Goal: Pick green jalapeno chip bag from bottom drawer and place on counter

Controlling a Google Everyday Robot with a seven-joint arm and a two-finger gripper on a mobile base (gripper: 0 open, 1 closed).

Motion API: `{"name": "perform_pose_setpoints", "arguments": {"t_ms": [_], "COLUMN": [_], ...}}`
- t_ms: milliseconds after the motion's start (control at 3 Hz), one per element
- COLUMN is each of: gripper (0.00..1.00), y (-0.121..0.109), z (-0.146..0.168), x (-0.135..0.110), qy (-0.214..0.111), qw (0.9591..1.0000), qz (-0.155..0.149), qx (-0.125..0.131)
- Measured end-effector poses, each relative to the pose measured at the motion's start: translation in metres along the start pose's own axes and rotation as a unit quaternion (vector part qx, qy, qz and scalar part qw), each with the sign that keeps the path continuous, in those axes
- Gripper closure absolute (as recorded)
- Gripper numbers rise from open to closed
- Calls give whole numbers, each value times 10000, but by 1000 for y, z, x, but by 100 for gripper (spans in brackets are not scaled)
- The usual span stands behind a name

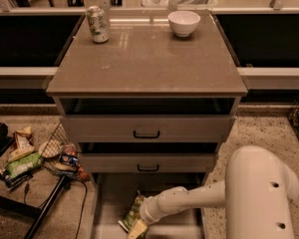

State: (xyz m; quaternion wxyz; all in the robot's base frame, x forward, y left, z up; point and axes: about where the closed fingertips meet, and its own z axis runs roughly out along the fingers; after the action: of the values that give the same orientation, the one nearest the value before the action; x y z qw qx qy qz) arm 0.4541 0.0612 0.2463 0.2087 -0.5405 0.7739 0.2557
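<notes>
The dark-green, crumpled green jalapeno chip bag [133, 212] is lying in the pulled-out bottom drawer [111, 203] at bottom centre, with the gripper [137, 227] sitting at its lower edge. The glossy counter [147, 59] is spanning the upper middle.
</notes>
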Motion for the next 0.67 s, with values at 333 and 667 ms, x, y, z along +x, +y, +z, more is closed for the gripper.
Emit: {"name": "perform_pose_setpoints", "arguments": {"t_ms": [333, 667], "gripper": [0, 18], "y": [6, 0], "z": [57, 108], "x": [7, 16], "qy": [-172, -271], "qw": [9988, 9968], "qz": [-124, -202], "qx": [-447, -719]}}
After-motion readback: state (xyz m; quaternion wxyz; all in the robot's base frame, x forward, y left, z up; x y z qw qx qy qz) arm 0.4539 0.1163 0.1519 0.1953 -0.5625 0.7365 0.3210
